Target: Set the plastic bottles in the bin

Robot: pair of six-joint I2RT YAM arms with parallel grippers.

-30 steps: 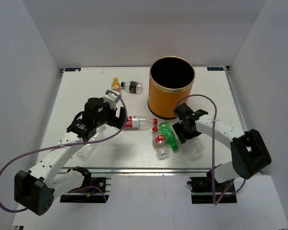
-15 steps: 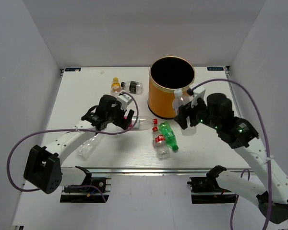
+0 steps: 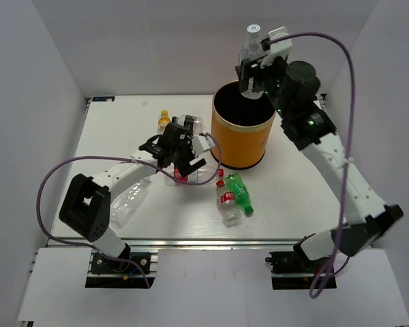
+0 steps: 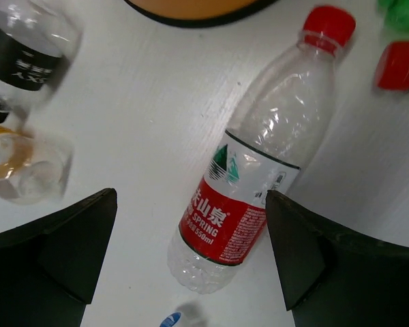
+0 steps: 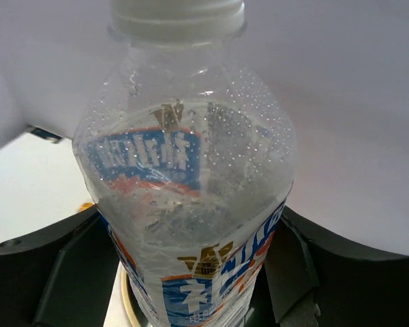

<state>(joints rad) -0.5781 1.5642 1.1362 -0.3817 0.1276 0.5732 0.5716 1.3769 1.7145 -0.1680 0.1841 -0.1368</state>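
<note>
Risk of rim strike: right hand [image 3: 253,68] clamps blue-labelled bottle [image 5: 191,204] upright above bin [image 3: 240,143]; off-centre release would bounce it out. Left hand [image 4: 191,238], wide open, hovers above red-labelled bottle [image 4: 259,177] lying on tabletop [image 4: 136,136], ungripped; skewed closing could roll it away.

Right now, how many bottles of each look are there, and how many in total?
Red-labelled clear bottles: 2
Green bottle: 1
Orange-filled bottle: 1
Dark-labelled bottle: 1
Blue-labelled bottle: 1
Clear bottle, label unseen: 1
Total: 7
</note>
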